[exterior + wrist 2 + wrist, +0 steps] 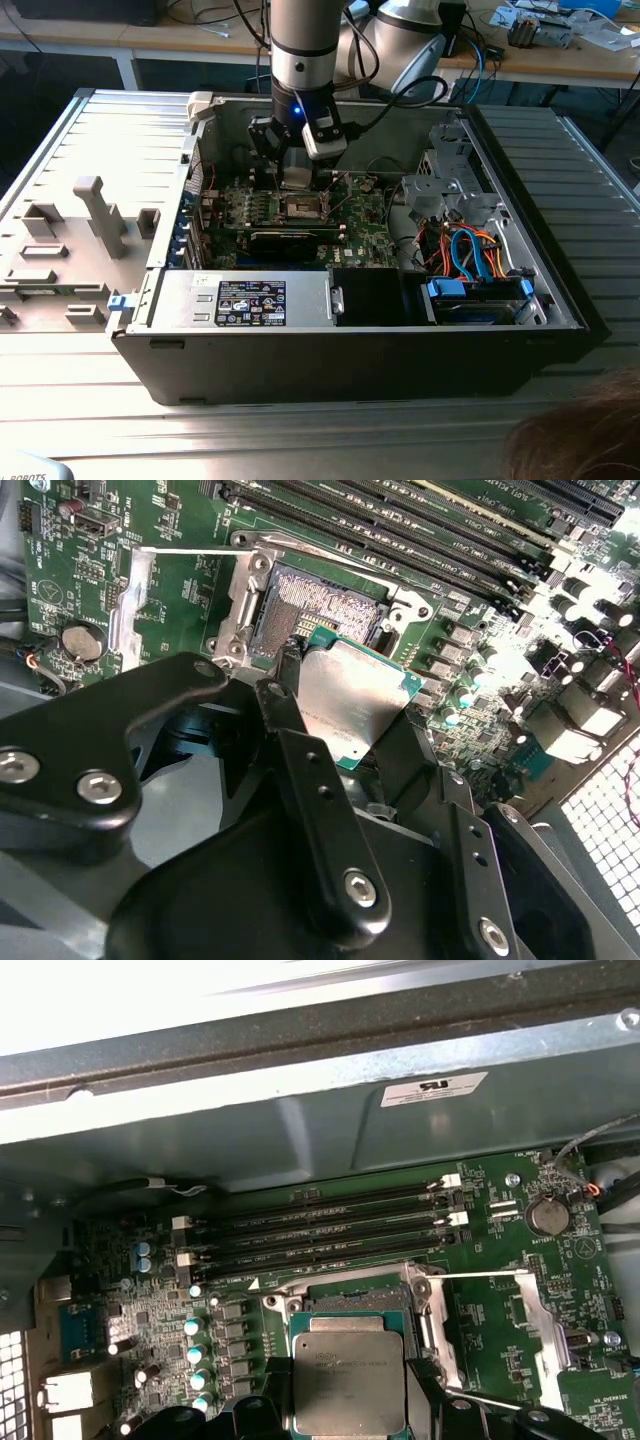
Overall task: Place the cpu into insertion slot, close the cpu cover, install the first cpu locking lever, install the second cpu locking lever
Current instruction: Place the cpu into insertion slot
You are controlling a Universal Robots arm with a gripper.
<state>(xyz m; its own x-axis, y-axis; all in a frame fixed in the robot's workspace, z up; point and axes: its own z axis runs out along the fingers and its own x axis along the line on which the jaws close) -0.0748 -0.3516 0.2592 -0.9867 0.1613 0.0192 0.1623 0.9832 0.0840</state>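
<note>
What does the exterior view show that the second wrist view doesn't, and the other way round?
Exterior view: the whole open computer case, the grey fixture tray on the exterior view's left, the arm. Second wrist view: the cpu up close, clamped in the tool near the insertion slot, the cpu cover flipped open. Shared: the tool, the green motherboard and that slot.

A robotics lab or workshop: an opened computer case (300,345) lies on a ribbed metal table (120,120), with a robot arm (305,50) reaching into it. Behind the case stand wooden workbenches (570,62) strewn with cables (480,60) — beside it, a grey parts fixture (60,270).
</note>
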